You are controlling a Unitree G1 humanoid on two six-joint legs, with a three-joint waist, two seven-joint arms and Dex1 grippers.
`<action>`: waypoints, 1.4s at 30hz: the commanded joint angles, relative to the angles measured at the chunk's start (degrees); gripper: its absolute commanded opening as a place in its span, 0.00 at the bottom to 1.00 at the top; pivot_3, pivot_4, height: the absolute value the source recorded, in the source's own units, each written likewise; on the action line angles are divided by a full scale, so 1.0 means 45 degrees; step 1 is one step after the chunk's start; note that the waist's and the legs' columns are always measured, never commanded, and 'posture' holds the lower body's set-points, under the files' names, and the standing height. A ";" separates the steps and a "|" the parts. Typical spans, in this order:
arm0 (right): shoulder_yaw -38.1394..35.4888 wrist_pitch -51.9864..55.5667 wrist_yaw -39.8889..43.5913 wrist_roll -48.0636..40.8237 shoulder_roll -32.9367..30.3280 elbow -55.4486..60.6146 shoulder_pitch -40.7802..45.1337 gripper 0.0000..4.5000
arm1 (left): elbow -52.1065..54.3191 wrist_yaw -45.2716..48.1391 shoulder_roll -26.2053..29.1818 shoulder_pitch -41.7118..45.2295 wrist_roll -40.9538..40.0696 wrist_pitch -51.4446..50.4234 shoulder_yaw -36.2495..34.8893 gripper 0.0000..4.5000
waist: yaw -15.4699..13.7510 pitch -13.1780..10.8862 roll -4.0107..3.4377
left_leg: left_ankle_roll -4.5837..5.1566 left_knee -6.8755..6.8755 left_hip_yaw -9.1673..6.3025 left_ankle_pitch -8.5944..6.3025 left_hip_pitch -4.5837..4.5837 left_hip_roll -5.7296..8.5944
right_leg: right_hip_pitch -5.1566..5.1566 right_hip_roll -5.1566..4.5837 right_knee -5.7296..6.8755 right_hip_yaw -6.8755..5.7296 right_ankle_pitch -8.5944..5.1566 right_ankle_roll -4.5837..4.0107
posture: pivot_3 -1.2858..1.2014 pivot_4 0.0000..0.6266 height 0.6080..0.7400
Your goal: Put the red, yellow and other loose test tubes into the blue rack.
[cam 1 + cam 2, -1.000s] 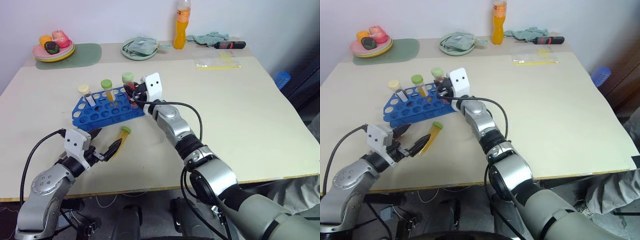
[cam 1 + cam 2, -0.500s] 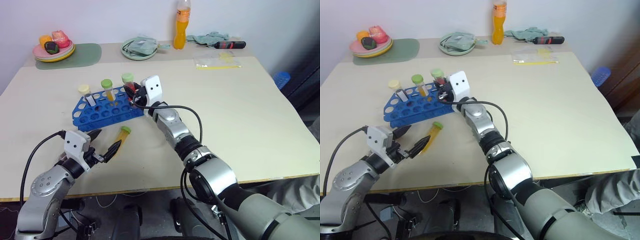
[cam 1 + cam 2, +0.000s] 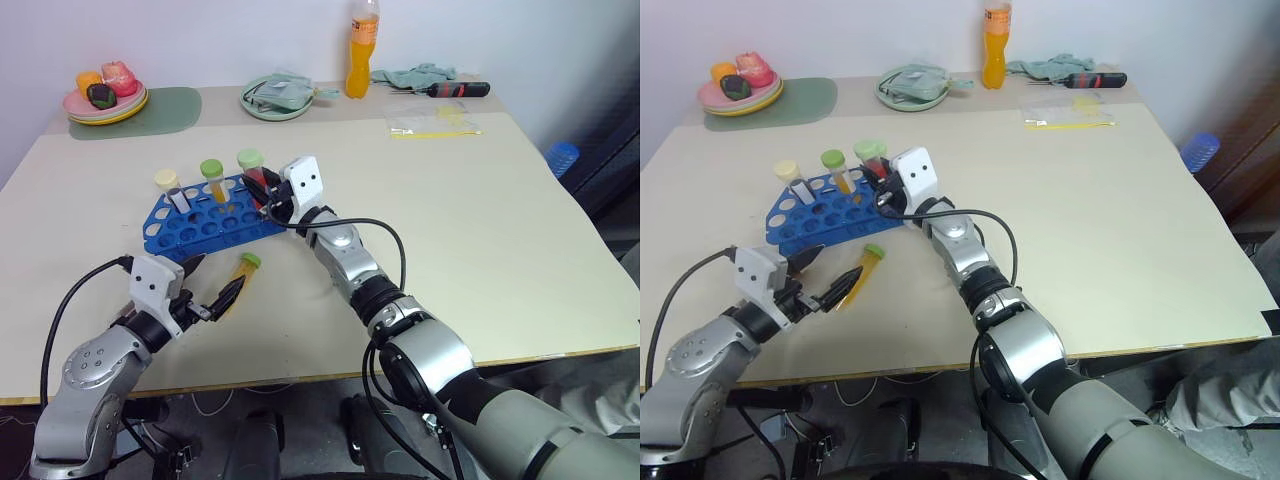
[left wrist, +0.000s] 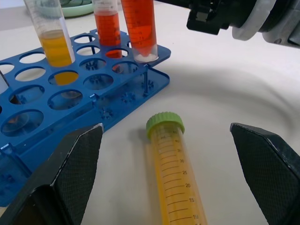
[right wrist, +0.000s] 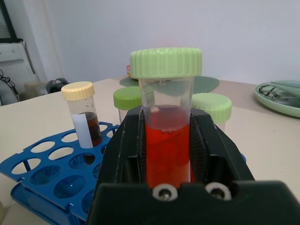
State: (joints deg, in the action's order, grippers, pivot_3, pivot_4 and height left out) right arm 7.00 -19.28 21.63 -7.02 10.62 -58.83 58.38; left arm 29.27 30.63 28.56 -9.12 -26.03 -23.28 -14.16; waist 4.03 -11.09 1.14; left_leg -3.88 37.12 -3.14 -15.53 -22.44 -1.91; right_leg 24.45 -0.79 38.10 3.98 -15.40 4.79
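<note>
Red tube point(image 5: 168, 140): clamped upright in right gripper point(image 5: 168, 161), over rack point(image 3: 190, 228) corner.
Yellow tube point(image 4: 174, 180): lay loose on table between spread left gripper point(image 4: 166, 176) fingers.
Handling: light, rigid, smooth plastic; likely best gripped mid-barrel below cap.

Bright, even indoor light; soft shadows on table point(image 3: 480, 230); wrist views sharp close, background blurred.

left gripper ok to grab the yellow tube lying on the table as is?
Probably yes. The left gripper is open, its fingers either side of the yellow tube, with bare table around it. The blue rack stands just beyond, apart from the tube.
</note>
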 commanded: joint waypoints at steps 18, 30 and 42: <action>-0.0130 -0.0021 -0.0443 0.0334 0.1536 -0.1018 -0.0258 0.17 | 0.0277 0.0015 0.0118 0.0213 -0.0148 -0.0069 -0.0069 1.00 | -0.0012 -0.0001 -0.0005 | 0.0000 0.0000 0.0000 0.0000 0.0010 0.0003 | -0.0014 -0.0002 -0.0003 0.0001 -0.0001 -0.0001 | 0.52 0.24 1.00; 0.0212 -0.0107 0.0861 0.0083 0.1042 0.2011 -0.1419 1.00 | -0.0218 0.0346 0.0000 -0.0327 -0.0069 0.0569 -0.0242 1.00 | 0.0002 -0.0008 -0.0012 | 0.0000 -0.0002 0.0002 0.0000 0.0008 0.0000 | -0.0008 0.0000 -0.0001 0.0002 0.0000 -0.0001 | 0.52 0.24 1.00; 0.1092 0.7319 0.4053 -0.1812 -0.3633 1.3053 -0.3923 1.00 | 0.1745 -0.1646 0.2736 0.2511 -0.0962 -0.5750 -0.0134 1.00 | -0.0360 -0.0002 0.0002 | -0.0001 0.0019 -0.0028 0.0000 -0.0005 0.0016 | -0.0021 -0.0015 -0.0004 -0.0017 0.0001 0.0003 | 0.52 0.24 1.00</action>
State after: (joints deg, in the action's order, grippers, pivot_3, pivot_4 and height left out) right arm 13.06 9.38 37.47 -12.54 -4.08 -7.42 40.54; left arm 34.11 24.12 39.02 0.80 -30.07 -44.68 -14.76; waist 2.41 -11.10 1.15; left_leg -3.88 37.22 -3.27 -15.53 -22.47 -1.83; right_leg 24.33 -0.87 38.08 3.90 -15.39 4.81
